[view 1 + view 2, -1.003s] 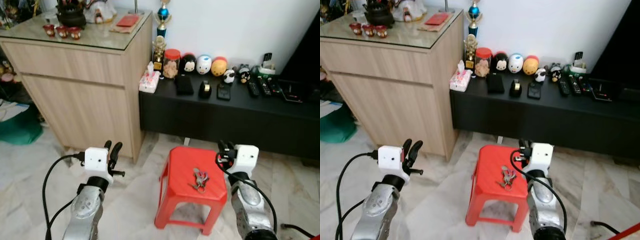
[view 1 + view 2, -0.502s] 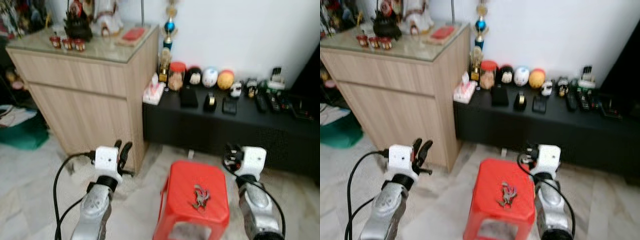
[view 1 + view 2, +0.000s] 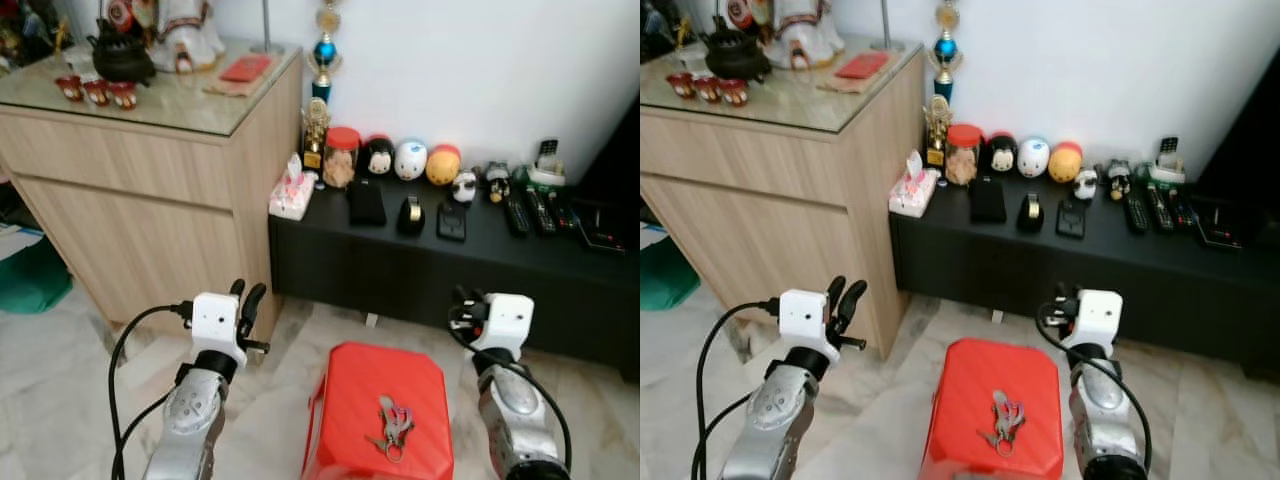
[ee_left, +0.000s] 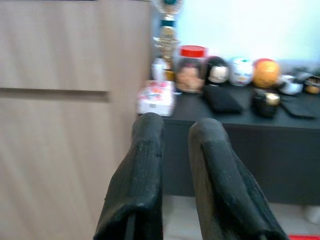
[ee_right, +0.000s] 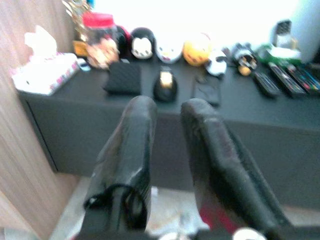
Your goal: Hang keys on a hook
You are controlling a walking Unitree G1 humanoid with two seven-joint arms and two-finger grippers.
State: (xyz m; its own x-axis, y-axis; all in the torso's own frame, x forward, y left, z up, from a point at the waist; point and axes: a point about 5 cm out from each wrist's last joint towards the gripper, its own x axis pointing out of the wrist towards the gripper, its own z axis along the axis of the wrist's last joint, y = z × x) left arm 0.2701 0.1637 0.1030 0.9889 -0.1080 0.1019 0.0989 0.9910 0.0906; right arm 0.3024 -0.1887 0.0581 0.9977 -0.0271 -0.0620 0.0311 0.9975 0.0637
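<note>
Lying near the front edge of a red stool point(image 3: 375, 395), centre near: one bunch of keys point(image 3: 391, 427), unheld. Left pincer point(image 3: 245, 299), raised at left of the stool, fingers point(image 4: 145, 170) set a narrow gap apart, empty. Right pincer point(image 3: 465, 303), raised at right of the stool, fingers point(image 5: 135, 135) likewise slightly apart, empty. Far: black low worktop point(image 3: 480, 245) carrying figurines, a jar point(image 3: 341, 156) and remotes; wooden cabinet point(image 3: 150, 190) far left.

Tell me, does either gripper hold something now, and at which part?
Nothing is held. The left gripper and the right gripper are both empty, raised above the floor. The bunch of metal keys lies untouched on the red plastic stool.
</note>
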